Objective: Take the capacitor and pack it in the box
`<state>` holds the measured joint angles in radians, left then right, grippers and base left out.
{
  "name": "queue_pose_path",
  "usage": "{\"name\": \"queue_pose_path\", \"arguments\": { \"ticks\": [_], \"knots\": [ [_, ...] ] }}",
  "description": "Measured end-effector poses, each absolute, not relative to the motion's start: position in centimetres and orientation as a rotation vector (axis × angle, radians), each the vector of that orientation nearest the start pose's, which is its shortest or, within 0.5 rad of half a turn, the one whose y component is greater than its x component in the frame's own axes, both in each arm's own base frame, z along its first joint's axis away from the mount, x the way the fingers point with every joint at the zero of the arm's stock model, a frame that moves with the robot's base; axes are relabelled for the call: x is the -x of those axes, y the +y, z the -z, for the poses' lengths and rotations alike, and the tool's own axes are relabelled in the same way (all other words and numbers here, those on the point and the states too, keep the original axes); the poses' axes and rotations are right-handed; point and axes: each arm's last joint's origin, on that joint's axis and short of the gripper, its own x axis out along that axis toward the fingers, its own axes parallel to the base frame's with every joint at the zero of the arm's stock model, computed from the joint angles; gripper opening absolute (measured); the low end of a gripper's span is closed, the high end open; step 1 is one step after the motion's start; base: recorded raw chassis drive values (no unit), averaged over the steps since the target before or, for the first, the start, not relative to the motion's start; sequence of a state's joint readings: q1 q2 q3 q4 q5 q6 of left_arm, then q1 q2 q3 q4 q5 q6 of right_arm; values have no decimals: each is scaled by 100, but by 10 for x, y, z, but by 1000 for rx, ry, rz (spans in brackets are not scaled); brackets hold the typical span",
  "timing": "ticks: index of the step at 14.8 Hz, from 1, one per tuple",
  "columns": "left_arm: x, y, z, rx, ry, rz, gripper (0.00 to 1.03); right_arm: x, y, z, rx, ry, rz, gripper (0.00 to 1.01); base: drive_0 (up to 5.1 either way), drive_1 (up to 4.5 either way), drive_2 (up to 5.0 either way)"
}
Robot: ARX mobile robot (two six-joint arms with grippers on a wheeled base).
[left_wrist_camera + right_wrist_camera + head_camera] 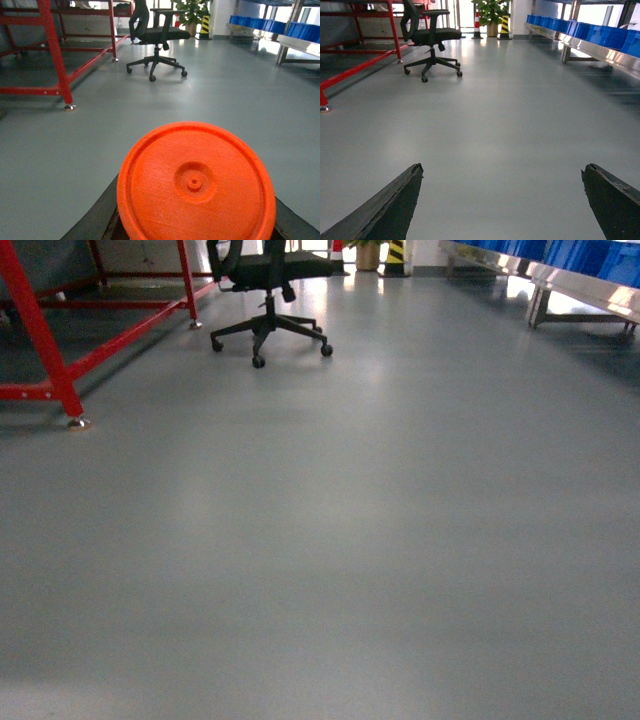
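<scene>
The capacitor (196,182) shows end-on in the left wrist view as an orange-red round face with a small raised centre, filling the lower middle. My left gripper (195,222) is shut on it, with dark fingers (97,217) showing at both sides of it. In the right wrist view my right gripper (502,169) stands wide open over bare grey floor, nothing between its fingers (395,205). The box is out of view in all three views. Neither gripper shows in the head view.
A black office chair (268,300) stands on the grey floor ahead, left of centre. A red metal frame (40,340) is at the far left. Blue crates (590,32) sit on a metal rack along the right. A potted plant (490,12) stands at the back.
</scene>
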<state>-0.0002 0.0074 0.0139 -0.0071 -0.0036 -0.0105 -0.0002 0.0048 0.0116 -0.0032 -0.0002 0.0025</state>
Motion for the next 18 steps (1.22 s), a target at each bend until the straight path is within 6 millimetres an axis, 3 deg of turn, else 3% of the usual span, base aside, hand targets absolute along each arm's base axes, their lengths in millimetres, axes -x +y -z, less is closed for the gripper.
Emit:
{"name": "queue_pose_path", "arguments": {
  "ticks": [18],
  "knots": [
    [-97,0,-167,10,0,-2,44,-97,0,-167,-2,-2,0,98,-505,241,241]
  ]
}}
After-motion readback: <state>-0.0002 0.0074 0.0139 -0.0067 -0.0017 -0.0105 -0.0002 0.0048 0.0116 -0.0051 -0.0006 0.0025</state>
